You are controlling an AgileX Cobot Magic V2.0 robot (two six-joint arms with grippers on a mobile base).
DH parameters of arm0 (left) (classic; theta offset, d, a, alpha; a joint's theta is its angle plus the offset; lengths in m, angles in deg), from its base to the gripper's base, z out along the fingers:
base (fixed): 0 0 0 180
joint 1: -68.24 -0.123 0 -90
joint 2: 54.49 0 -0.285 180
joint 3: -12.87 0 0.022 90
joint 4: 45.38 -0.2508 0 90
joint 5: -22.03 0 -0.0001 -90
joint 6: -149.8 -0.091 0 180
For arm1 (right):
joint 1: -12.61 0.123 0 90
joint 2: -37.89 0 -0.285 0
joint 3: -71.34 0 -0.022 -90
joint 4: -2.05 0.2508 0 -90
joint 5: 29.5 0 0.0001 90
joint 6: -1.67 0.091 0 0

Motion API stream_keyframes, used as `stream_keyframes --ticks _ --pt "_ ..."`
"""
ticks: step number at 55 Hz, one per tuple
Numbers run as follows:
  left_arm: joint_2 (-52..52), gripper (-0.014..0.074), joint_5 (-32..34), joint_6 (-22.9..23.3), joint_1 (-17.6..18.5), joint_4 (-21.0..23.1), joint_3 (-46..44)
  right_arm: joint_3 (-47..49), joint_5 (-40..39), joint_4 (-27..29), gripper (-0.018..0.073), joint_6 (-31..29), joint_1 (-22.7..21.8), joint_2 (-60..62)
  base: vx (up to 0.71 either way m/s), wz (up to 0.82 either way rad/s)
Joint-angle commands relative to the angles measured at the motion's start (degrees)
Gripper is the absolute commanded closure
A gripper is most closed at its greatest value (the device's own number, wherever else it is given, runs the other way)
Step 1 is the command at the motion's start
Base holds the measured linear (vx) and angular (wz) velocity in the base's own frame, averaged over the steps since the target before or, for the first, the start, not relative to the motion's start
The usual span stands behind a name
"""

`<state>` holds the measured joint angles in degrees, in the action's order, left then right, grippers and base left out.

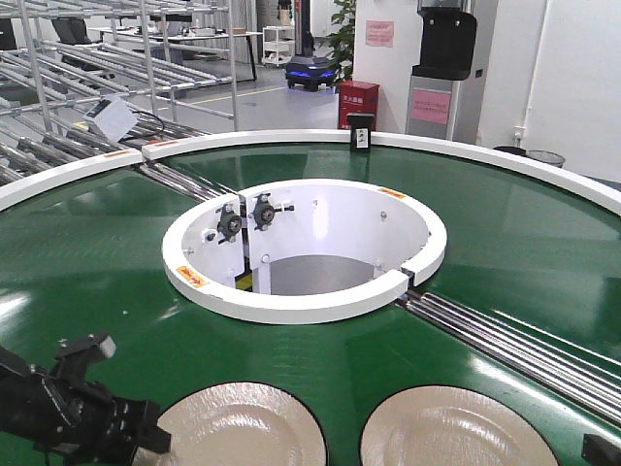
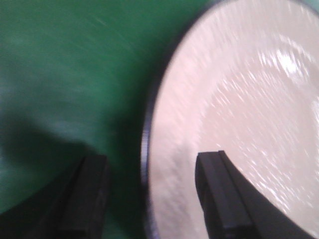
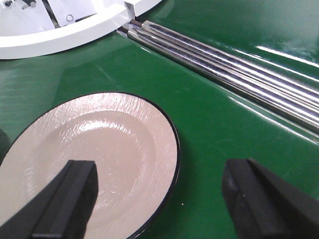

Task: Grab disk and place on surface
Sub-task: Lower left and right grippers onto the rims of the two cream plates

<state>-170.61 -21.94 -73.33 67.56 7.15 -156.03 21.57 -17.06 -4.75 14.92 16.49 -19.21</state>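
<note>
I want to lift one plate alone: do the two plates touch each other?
Apart. The front view shows green belt between the left plate and the right plate.

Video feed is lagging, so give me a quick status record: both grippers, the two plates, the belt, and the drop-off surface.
left gripper: open, jaws astride the rim of the left beige dark-rimmed round plate
right gripper: open, jaws clear of the rim of the right beige dark-rimmed round plate
plates: both flat on the glossy green conveyor belt, apart
dark tabletop: not in view
</note>
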Motion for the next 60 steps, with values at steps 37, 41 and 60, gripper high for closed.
stream_keyframes --ticks 37,41,60 --pt "-2.1 0.0607 -15.3 -2.8 0.0 13.7 -2.5 25.3 24.3 3.8 -0.0006 -0.8 -2.5 -24.5 0.0 0.0" --pt "-2.0 0.0606 -16.0 -2.6 0.0 13.8 -2.5 30.5 27.0 8.3 -0.0005 -5.6 -5.8 -30.6 0.0 0.0" --pt "0.1 0.0604 -15.1 -2.6 0.0 13.7 -2.5 37.5 35.5 53.5 -0.0005 -45.5 -21.2 -51.6 0.0 0.0"
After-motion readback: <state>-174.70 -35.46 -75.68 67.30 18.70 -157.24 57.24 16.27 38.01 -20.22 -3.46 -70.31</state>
